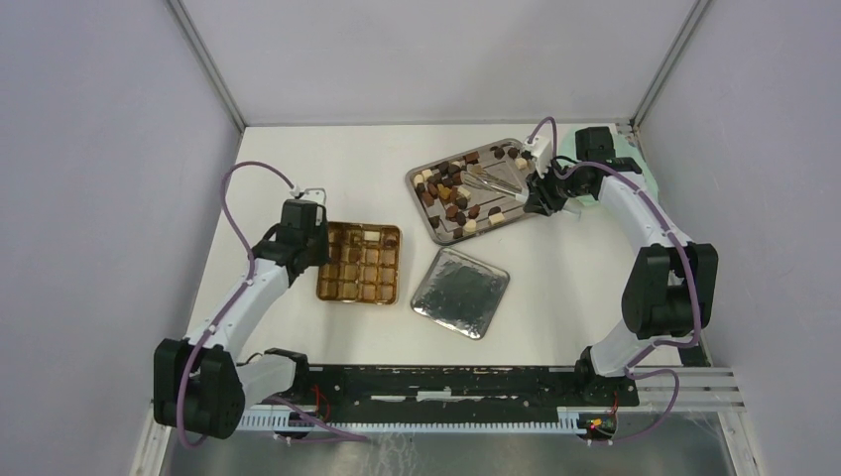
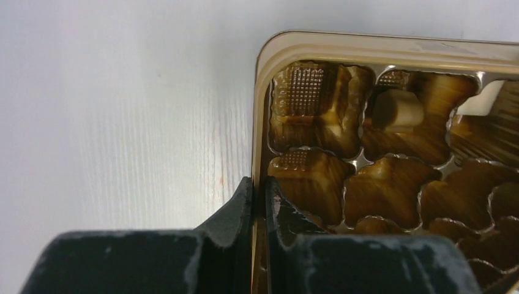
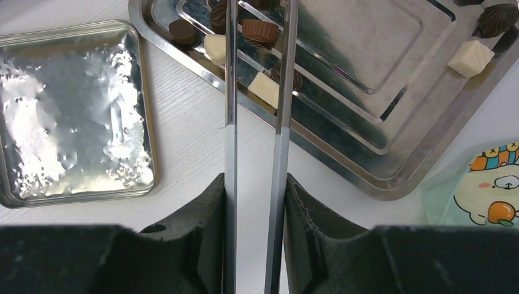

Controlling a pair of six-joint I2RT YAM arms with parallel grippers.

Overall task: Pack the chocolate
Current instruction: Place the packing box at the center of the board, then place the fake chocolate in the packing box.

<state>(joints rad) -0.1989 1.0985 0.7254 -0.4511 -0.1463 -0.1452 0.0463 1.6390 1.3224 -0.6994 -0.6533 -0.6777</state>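
Holding the tongs (image 3: 229, 92), your right gripper (image 3: 255, 187) was clamped on both steel arms, tips over the chocolate (image 1: 451, 193) scattered on the stainless tray (image 3: 361, 177); your left gripper (image 2: 258, 196) was pinched tight on the rim of the gold tin (image 2: 367, 43). Pieces looked light, rigid, smooth and easily scuffed, so you needed a gentle squeeze across opposite flat sides.

No legible txt, labels, brands or nos. on anything in the 3 views.
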